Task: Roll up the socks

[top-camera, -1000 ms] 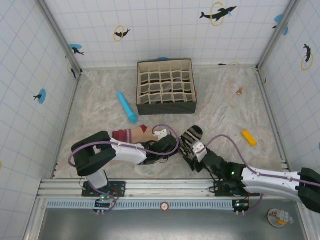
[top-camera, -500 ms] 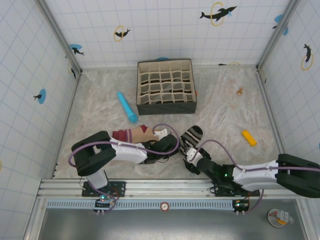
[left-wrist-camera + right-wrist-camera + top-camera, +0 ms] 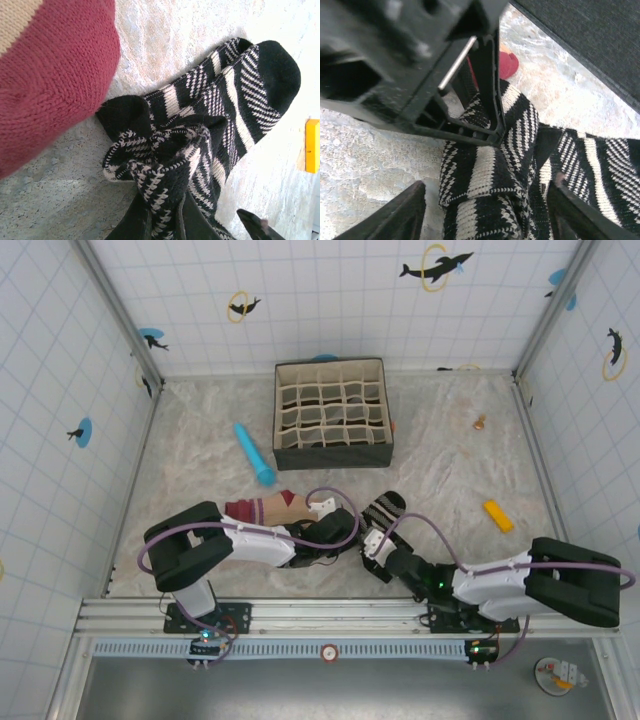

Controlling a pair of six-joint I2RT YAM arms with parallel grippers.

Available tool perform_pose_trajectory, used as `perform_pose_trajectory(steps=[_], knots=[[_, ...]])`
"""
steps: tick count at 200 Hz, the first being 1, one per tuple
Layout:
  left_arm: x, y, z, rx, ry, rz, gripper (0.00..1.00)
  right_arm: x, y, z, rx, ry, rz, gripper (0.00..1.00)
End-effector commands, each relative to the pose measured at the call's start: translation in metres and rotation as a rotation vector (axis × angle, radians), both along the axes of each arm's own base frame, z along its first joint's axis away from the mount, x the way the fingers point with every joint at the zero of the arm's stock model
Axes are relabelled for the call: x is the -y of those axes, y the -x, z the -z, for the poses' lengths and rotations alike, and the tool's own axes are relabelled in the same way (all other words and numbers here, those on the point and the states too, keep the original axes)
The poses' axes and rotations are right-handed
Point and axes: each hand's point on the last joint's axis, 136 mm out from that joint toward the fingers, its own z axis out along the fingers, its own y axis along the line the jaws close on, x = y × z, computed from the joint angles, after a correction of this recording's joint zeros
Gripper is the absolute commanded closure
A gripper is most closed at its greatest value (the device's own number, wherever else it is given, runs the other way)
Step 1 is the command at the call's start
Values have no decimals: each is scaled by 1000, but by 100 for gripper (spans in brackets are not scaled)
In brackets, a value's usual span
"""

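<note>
Black-and-white striped sock (image 3: 235,100) is found bunched on the table (image 3: 450,455) near the front edge, just right of the peach sock (image 3: 268,508). Its gathered end is pinched by the closed left gripper (image 3: 162,222). The same bunched fabric is straddled by the right gripper (image 3: 492,212), jaws apart.

Both arms low over the surface, tools nose to nose near the front middle.
The left arm (image 3: 250,540) reaches rightward from its base with the elbow folded; the left tool (image 3: 164,220) is pinched tight on a fold of the striped sock (image 3: 235,100). The right arm (image 3: 500,585) lies stretched leftward, and the right tool (image 3: 489,182) holds its fingers spread, one on either side of that same sock, facing the left tool.
</note>
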Motion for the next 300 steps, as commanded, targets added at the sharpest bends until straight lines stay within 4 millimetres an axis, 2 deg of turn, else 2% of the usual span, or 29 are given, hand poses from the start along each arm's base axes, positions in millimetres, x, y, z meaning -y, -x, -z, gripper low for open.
perform_pose_trajectory(steps=[1,57,74,100,113,126,144,174,199,254,300], knots=[[-19,16,35,-89,-112,7,100,-11,-6,-15,-4,-93,14,47],[-17,17,37,-102,-100,7,100,1,-1,2,-87,-109,37,90],[-17,17,36,-103,-96,4,99,8,1,9,-125,-123,55,100],[-16,14,28,-92,-73,-6,82,22,5,21,-220,-187,93,100],[-13,12,23,-85,-57,-5,62,29,7,27,-274,-226,115,100],[-8,10,16,-76,-44,4,53,36,9,31,-314,-263,130,100],[0,8,8,-62,-22,17,46,44,12,36,-396,-333,162,100],[8,5,-5,-41,12,33,43,56,12,42,-563,-479,247,100],[7,2,-10,-14,9,28,37,64,16,58,-674,-466,329,100],[9,-8,-33,77,1,43,37,85,25,84,-879,-475,559,100],[21,-12,-48,150,53,91,38,99,36,100,-1061,-539,747,100]])
